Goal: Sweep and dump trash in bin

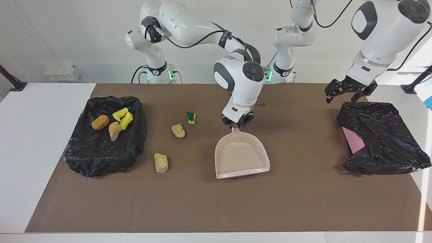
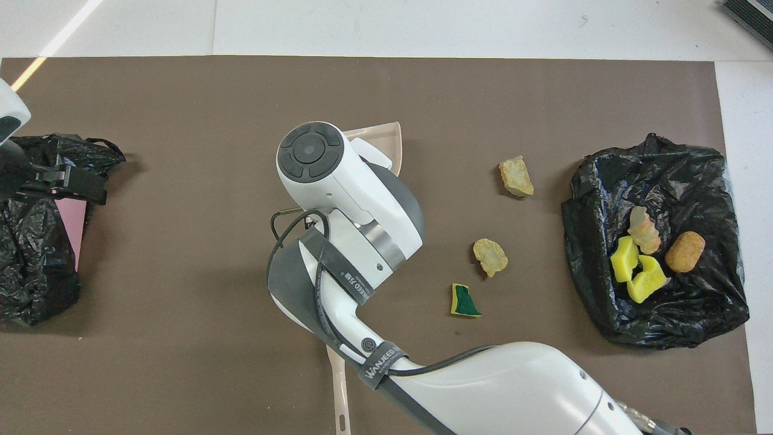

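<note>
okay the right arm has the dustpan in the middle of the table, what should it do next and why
Probably set the dustpan flat on the table. The right hand is shut on its handle, the pan is empty, and three scraps lie loose toward the bin: a tan scrap, another tan scrap, a green-sided sponge. The left hand waits, open, over the other bag.

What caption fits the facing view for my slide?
Right gripper holds beige plastic dustpan mid-table; three foam scraps lie loose beside the black-lined bin; left gripper waits open.
</note>
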